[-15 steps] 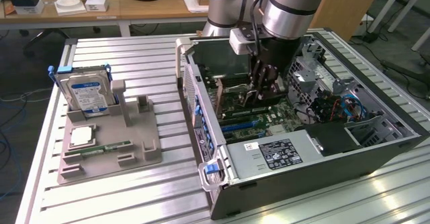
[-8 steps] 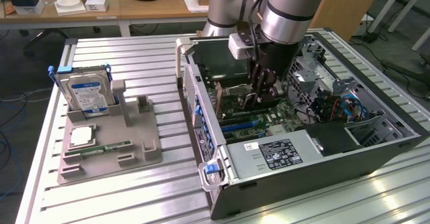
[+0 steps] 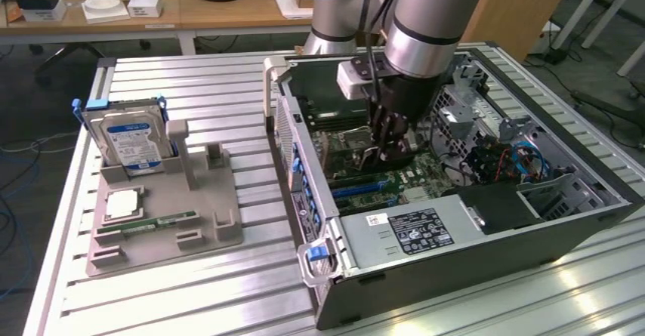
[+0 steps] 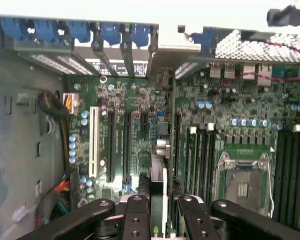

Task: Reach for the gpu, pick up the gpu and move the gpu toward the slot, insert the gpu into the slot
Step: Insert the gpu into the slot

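Exterior view: gripper (image 3: 388,153) low inside the open computer case (image 3: 484,245), jaws clamped on the gpu (image 3: 395,157), which hangs on edge just over the motherboard (image 3: 424,171); cannot tell whether it is seated.

Wrist view: gpu (image 4: 159,192) seen edge-on between the fingers (image 4: 136,215), pointing toward the rear bracket openings (image 4: 115,62), with the black expansion slots (image 4: 126,145) just beside it.

Judgement: this is the insertion step, so keep the card upright and parallel to its slot, line the bracket end up with its opening, and press straight and evenly.
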Available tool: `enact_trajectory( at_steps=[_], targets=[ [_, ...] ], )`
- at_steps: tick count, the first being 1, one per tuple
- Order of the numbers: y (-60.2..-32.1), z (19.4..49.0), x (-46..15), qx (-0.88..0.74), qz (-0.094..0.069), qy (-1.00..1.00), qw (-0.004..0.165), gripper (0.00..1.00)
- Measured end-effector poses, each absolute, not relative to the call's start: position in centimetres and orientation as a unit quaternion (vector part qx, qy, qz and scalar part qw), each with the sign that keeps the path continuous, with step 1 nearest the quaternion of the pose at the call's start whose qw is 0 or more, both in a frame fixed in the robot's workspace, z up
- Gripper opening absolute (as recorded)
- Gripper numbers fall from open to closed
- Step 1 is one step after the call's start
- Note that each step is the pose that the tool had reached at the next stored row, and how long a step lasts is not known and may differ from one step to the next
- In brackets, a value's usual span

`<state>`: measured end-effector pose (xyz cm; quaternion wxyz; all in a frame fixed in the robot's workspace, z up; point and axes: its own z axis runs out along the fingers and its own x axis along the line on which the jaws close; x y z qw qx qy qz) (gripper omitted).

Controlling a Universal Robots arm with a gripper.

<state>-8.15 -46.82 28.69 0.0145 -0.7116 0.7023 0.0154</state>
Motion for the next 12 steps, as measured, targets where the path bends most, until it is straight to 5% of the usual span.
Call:
enact_trajectory(
  at_steps=[12],
  targets=[
    [-46.8, 26.5, -8.2, -0.712, 0.015, 0.701, 0.015, 0.26]
  ],
)
